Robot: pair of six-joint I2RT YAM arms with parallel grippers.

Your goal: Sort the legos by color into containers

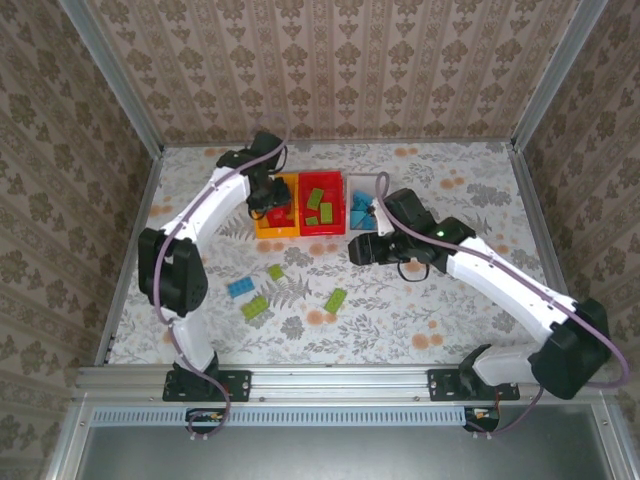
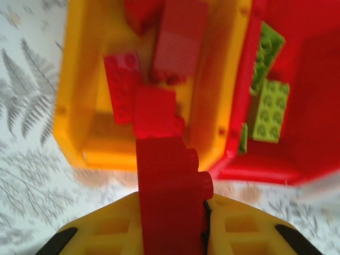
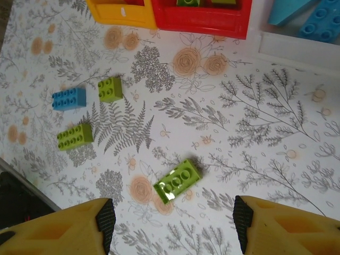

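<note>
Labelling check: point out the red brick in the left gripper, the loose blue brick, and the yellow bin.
red brick [image 2: 170, 202], left wrist view, middle of its face.
blue brick [image 3: 68, 99], right wrist view, studded top.
yellow bin [image 2: 79, 95], left wrist view, left wall.

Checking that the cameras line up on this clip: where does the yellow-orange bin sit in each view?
Top external: yellow-orange bin just left of centre, leftmost of the row of bins.
Left wrist: upper middle, with red bricks inside.
Right wrist: top edge, left of centre, cropped by the frame.
Shared landmark: the red bin, right beside it on its right in every view.
</note>
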